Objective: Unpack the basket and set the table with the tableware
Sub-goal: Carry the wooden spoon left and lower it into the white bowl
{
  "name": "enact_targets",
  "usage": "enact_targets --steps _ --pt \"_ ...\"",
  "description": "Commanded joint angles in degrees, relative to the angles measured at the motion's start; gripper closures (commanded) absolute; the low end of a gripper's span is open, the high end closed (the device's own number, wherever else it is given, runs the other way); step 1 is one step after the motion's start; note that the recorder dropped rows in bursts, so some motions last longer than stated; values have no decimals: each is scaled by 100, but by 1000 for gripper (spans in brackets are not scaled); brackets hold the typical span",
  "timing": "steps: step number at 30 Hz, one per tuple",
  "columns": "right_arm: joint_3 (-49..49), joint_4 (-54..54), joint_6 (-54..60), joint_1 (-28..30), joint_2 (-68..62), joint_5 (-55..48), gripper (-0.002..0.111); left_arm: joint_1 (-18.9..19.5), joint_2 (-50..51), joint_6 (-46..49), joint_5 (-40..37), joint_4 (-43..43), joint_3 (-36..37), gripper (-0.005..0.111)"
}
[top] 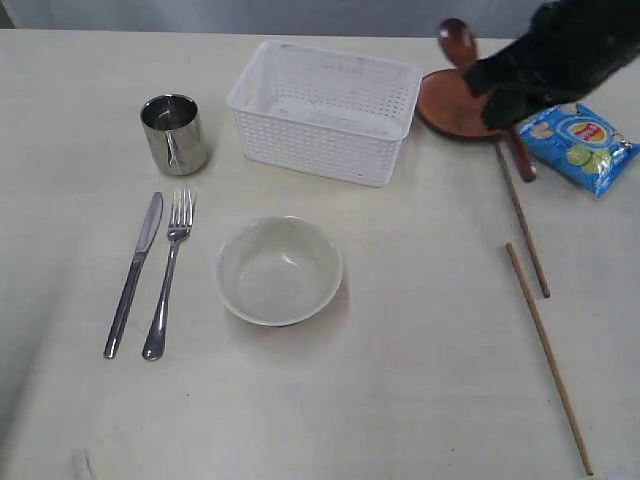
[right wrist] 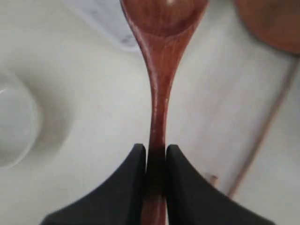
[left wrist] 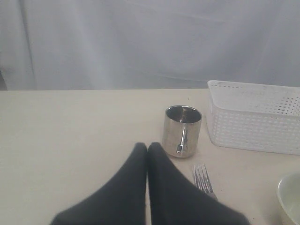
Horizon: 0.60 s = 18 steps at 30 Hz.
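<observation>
My right gripper [top: 492,92] [right wrist: 156,150] is shut on the handle of the reddish-brown wooden spoon [top: 458,44] [right wrist: 161,70], held above the table [top: 420,390] beside the brown plate [top: 440,106] [right wrist: 272,23]. The white basket [top: 322,150] [left wrist: 253,124] stands at the back middle with nothing showing inside. The steel cup [top: 174,133] [left wrist: 182,131], knife [top: 135,270], fork [top: 170,270] [left wrist: 202,178] and cream bowl [top: 278,272] [right wrist: 14,122] lie on the left and middle. Two chopsticks [top: 525,225] [top: 548,355] lie apart on the right. My left gripper [left wrist: 147,147] is shut and empty, well away from the cup.
A blue chips bag [top: 580,146] lies at the right edge, just beyond the plate. The right arm hides part of the plate and of the spoon's handle. A pale curtain hangs behind the table's far edge.
</observation>
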<state>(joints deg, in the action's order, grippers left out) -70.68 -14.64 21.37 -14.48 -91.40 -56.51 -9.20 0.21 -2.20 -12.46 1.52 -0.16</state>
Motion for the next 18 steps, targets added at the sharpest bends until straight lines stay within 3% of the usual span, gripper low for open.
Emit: enact_targets --steps 1,7,18 --pt "-594 688 -278 -1358 -118 -967 109 -6 -21 2 36 17 16 107" --pt "-876 1652 -1330 -2657 -760 -1345 109 -6 -21 2 36 17 16 107" --pt "-876 1144 -2301 -3247 -1625 -1345 109 -6 -21 2 36 17 16 107"
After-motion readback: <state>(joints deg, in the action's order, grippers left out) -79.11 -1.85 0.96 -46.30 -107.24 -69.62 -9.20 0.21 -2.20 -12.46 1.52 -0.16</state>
